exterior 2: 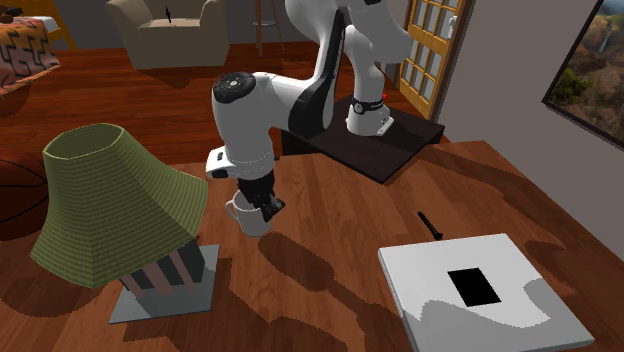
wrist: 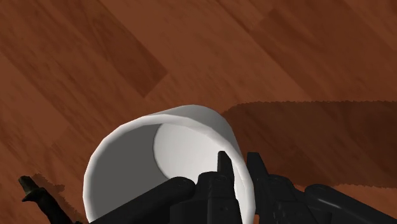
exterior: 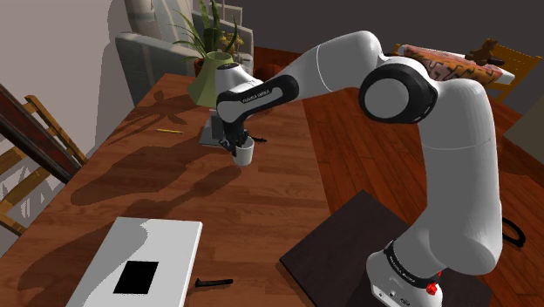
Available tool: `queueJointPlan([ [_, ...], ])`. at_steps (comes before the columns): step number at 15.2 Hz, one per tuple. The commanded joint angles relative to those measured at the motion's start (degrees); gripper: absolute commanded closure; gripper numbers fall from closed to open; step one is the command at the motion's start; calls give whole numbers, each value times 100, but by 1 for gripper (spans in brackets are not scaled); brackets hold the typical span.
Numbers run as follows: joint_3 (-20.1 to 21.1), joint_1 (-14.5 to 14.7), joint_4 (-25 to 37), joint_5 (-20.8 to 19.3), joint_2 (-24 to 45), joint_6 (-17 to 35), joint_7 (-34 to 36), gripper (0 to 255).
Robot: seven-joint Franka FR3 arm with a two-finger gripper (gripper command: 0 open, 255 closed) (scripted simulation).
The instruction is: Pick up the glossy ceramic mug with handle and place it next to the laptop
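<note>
Single-arm pick of a white mug [exterior: 245,155]. The black gripper [exterior: 237,144] points down at the wooden table [exterior: 261,209] with the mug directly beneath it. In the wrist view the two fingers [wrist: 222,167] stand only narrowly apart and pinch the mug's rim wall, one inside the cup and one outside. Whether the mug's base touches the wood cannot be told.

The mug is just beside the lamp [exterior 2: 110,200], which has a green shade, and well apart from the laptop [exterior 2: 475,290]. The laptop is a closed white slab with a black rectangle on its lid, at the table's opposite end.

Counts:
- one mug
- one laptop
- one lamp
- one black pen-like stick [exterior 2: 430,225] beside the laptop
- one yellow pencil [exterior: 170,131] near the lamp
</note>
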Motion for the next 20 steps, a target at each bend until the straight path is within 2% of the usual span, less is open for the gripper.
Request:
queueJointPlan([
  [1, 9, -4, 13, 13, -92, -105, -8, 255],
  [20, 67, -23, 497, 117, -732, -1224, -104, 255],
])
